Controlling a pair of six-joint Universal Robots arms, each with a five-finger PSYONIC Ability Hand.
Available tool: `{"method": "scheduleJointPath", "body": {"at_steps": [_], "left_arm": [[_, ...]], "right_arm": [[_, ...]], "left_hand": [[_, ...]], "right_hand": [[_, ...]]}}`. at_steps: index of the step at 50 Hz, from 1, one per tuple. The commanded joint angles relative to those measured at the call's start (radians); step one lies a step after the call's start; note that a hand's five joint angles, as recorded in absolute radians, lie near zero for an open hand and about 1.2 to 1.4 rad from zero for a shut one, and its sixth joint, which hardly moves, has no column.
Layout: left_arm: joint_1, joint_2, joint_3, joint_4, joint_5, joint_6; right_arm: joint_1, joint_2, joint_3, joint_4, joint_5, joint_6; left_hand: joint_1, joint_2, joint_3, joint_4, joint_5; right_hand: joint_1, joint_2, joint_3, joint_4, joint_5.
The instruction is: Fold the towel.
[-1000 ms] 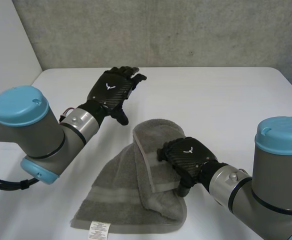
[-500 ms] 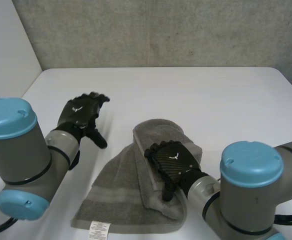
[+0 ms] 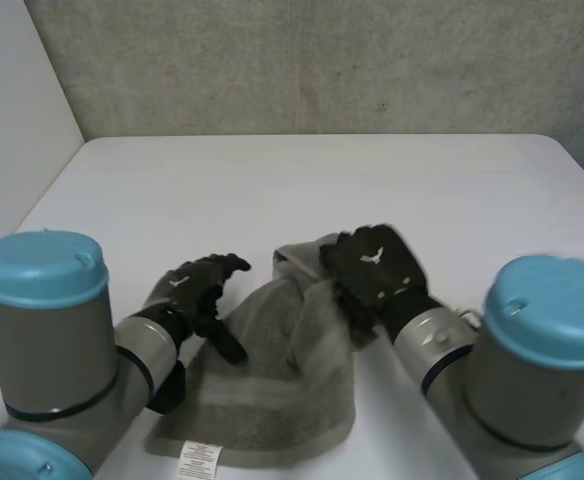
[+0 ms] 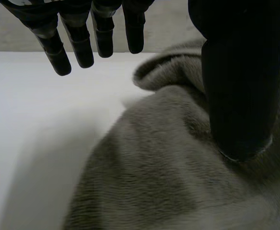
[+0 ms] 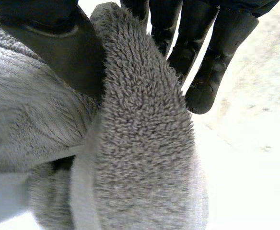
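Note:
A grey towel (image 3: 272, 400) lies bunched on the white table (image 3: 272, 180), a white label (image 3: 200, 458) at its near edge. My right hand (image 3: 372, 268) is shut on the towel's thick folded edge at the far right and holds it raised. In the right wrist view the towel's fold (image 5: 140, 143) is pinched between the thumb (image 5: 58, 43) and the fingers (image 5: 212, 62). My left hand (image 3: 194, 290) is open at the towel's left edge. Its fingers (image 4: 77, 43) stretch straight over bare table, and its thumb (image 4: 236, 96) rests on the towel (image 4: 154, 182).
A grey concrete wall (image 3: 322, 60) runs behind the table's far edge. White tabletop stretches beyond the towel and to both sides. Both forearms reach in from the near side, flanking the towel.
My left hand has come back from the far left down onto the towel's left edge. My right hand has closed on the fold and lifted it away from the near side.

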Motion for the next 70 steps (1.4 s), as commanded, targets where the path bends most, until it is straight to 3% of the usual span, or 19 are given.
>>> {"method": "scheduleJointPath", "body": {"at_steps": [1, 11, 24, 36, 39, 40, 41, 42, 43, 47, 52, 55, 62, 70], "left_arm": [[-0.084, -0.019, 0.041, 0.009, -0.007, -0.001], [-0.16, -0.131, 0.121, 0.006, -0.01, -0.061], [-0.275, -0.227, 0.217, 0.006, -0.01, -0.095], [-0.295, -0.356, 0.371, 0.004, -0.04, -0.085], [-0.295, -0.406, 0.414, 0.001, -0.067, -0.082], [-0.295, -0.425, 0.432, 0.0, -0.075, -0.081], [-0.295, -0.425, 0.432, 0.0, -0.075, -0.081], [-0.295, -0.439, 0.444, -0.002, -0.076, -0.081], [-0.295, -0.444, 0.45, -0.002, -0.076, -0.079], [-0.295, -0.432, 0.449, -0.005, -0.075, -0.073], [-0.286, -0.34, 0.435, -0.028, -0.073, -0.026], [-0.245, -0.261, 0.401, -0.066, -0.072, 0.037], [-0.082, -0.084, 0.34, -0.121, -0.035, 0.195], [0.004, -0.018, 0.352, -0.245, 0.035, 0.247]], "right_arm": [[-0.126, -0.052, 0.004, 0.084, -0.074, -0.09], [-0.229, -0.054, 0.035, 0.115, -0.106, -0.108], [-0.232, -0.052, 0.058, 0.101, -0.101, -0.111], [-0.228, -0.052, 0.075, 0.101, -0.104, -0.105], [-0.226, -0.052, 0.08, 0.101, -0.114, -0.105], [-0.226, -0.054, 0.081, 0.101, -0.123, -0.105], [-0.226, -0.054, 0.081, 0.101, -0.123, -0.105], [-0.229, -0.054, 0.081, 0.102, -0.13, -0.105], [-0.232, -0.055, 0.076, 0.102, -0.138, -0.104], [-0.235, -0.064, 0.06, 0.112, -0.143, -0.104], [-0.252, -0.092, 0.017, 0.132, -0.161, -0.118], [-0.287, -0.103, -0.029, 0.205, -0.222, -0.13], [-0.415, -0.103, -0.192, 0.456, -0.391, -0.162], [-0.45, -0.101, -0.331, 0.674, -0.431, -0.248]], "left_hand": [[0.085, 0.076, 0.076, 0.062, 0.074], [0.158, 0.149, 0.149, 0.135, 0.148], [0.158, 0.149, 0.149, 0.135, 0.148], [0.214, 0.205, 0.205, 0.191, 0.203], [0.408, 0.399, 0.399, 0.385, 0.397], [0.687, 0.678, 0.678, 0.664, 0.676], [0.69, 0.68, 0.681, 0.667, 0.679], [0.983, 0.974, 0.974, 0.96, 0.973], [1.134, 1.125, 1.125, 1.111, 1.123], [1.136, 1.126, 1.126, 1.113, 1.125], [1.136, 1.126, 1.126, 1.113, 1.125], [1.136, 1.126, 1.126, 1.113, 1.125], [1.136, 1.126, 1.126, 1.113, 1.125], [1.136, 1.126, 1.126, 1.113, 1.125]], "right_hand": [[0.087, 0.083, 0.09, 0.058, 0.077], [0.087, 0.083, 0.09, 0.058, 0.077], [0.087, 0.083, 0.09, 0.058, 0.077], [0.087, 0.083, 0.09, 0.058, 0.077], [0.087, 0.083, 0.09, 0.058, 0.077], [0.087, 0.083, 0.09, 0.058, 0.077], [0.087, 0.083, 0.09, 0.058, 0.077], [0.087, 0.083, 0.09, 0.058, 0.077], [0.087, 0.083, 0.09, 0.058, 0.077], [0.087, 0.083, 0.09, 0.058, 0.077], [0.087, 0.083, 0.09, 0.058, 0.077], [0.087, 0.083, 0.09, 0.058, 0.077], [0.087, 0.083, 0.09, 0.058, 0.077], [0.087, 0.083, 0.09, 0.058, 0.077]]}}
